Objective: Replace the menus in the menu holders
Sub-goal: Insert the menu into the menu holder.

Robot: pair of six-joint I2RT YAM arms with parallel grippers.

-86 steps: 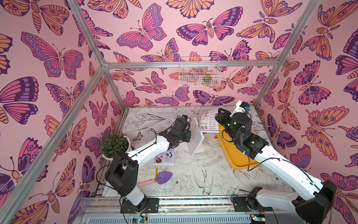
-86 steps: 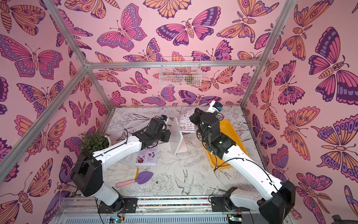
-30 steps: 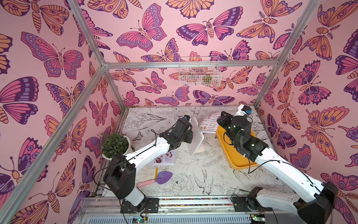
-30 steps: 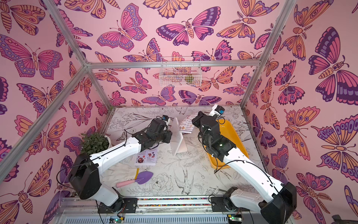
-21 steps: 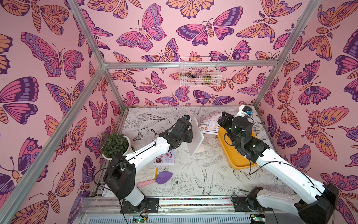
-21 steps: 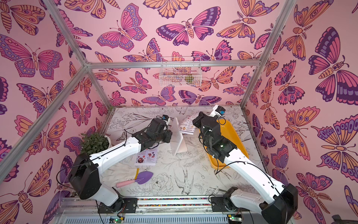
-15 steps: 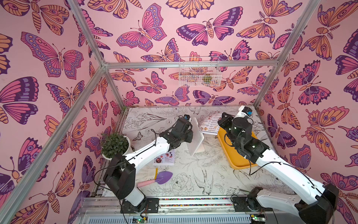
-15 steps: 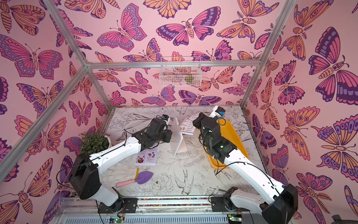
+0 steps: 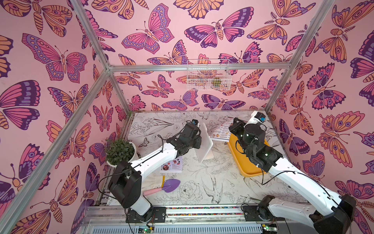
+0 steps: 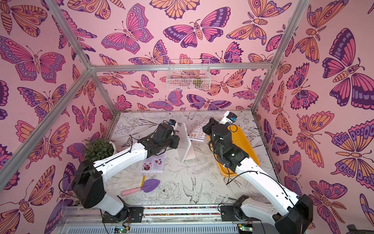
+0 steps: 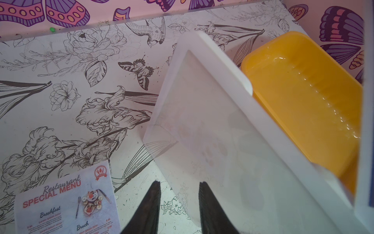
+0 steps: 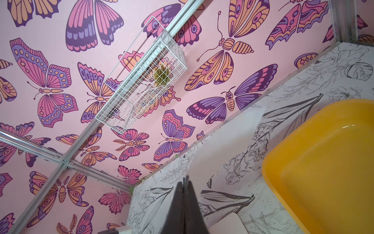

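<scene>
Pink wallpaper printed with large purple, magenta and orange butterflies is covering every wall in both top views, filling the upper and side parts of the frame. Silver aluminium bars are crossing the upper middle and slanting down from the top corners. A white wire basket is hanging just below the crossbar. A white cloth with black flower and bird drawings is lying across the lower middle. Soft, even light is falling throughout.
</scene>
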